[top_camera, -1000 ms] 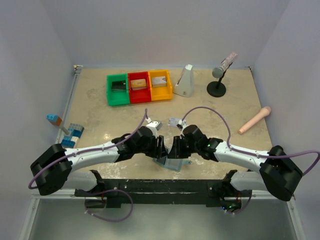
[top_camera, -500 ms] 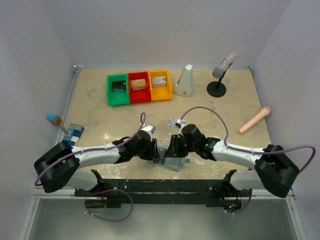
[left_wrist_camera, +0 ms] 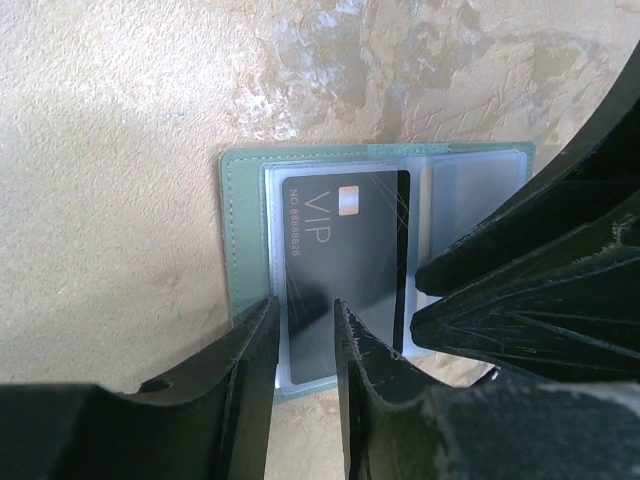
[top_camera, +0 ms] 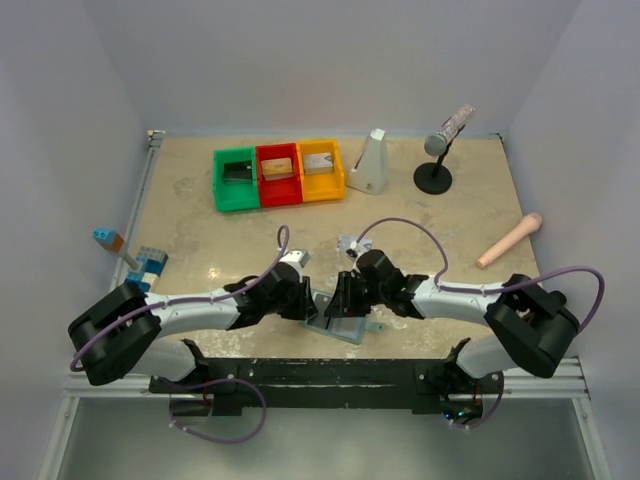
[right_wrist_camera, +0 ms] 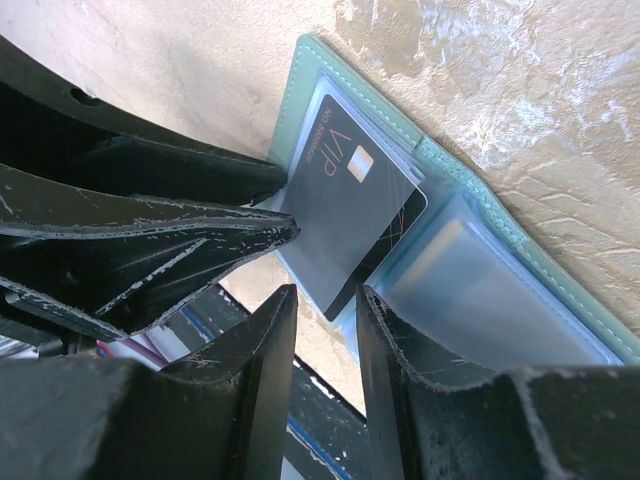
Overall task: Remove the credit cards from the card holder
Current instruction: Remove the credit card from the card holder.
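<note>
My left gripper [left_wrist_camera: 305, 312] is down at the open card holder [left_wrist_camera: 240, 230], jaws a narrow gap apart, the black card [left_wrist_camera: 345, 260] showing between them. The holder lies flat on the bench [top_camera: 200, 240], near edge, centre. My right gripper [right_wrist_camera: 325, 300] faces it, jaws slightly apart too, at the card's corner. It may be touching; hard to tell.
</note>
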Robot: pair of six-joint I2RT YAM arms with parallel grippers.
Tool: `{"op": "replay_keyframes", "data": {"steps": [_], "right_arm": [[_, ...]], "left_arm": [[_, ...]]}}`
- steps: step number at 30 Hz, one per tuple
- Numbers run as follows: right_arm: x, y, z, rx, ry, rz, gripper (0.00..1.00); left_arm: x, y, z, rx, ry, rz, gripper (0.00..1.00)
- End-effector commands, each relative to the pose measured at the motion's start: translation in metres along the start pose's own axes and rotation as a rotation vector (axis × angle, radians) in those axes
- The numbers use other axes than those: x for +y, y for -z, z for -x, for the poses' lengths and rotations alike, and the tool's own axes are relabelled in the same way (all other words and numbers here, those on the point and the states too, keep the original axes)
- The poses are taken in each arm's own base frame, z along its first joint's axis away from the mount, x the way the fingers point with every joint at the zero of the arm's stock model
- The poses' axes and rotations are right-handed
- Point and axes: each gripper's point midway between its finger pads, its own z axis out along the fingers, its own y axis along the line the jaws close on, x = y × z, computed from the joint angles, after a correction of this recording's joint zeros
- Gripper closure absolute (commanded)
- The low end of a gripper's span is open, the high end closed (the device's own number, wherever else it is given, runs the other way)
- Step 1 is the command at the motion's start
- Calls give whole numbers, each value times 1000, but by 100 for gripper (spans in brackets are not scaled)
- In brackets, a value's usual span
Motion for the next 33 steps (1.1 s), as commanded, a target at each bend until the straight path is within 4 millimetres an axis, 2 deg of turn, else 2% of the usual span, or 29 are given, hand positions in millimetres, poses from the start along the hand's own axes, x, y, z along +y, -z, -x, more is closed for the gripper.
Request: {"op": "replay_keyframes", "data": {"steps": [1,7,33], "right_arm": [[8,-3,3,-18,-13,40,65],[2,-6,1,-15,-31,28,65],[-18,-5,-8,-8,-68,-41,64]], "left_arm": [[18,-3,-12,14,23,48,67],[21,-5,-19,28,34,45,71],[27,-4,-24,31,40,53,89]]}}
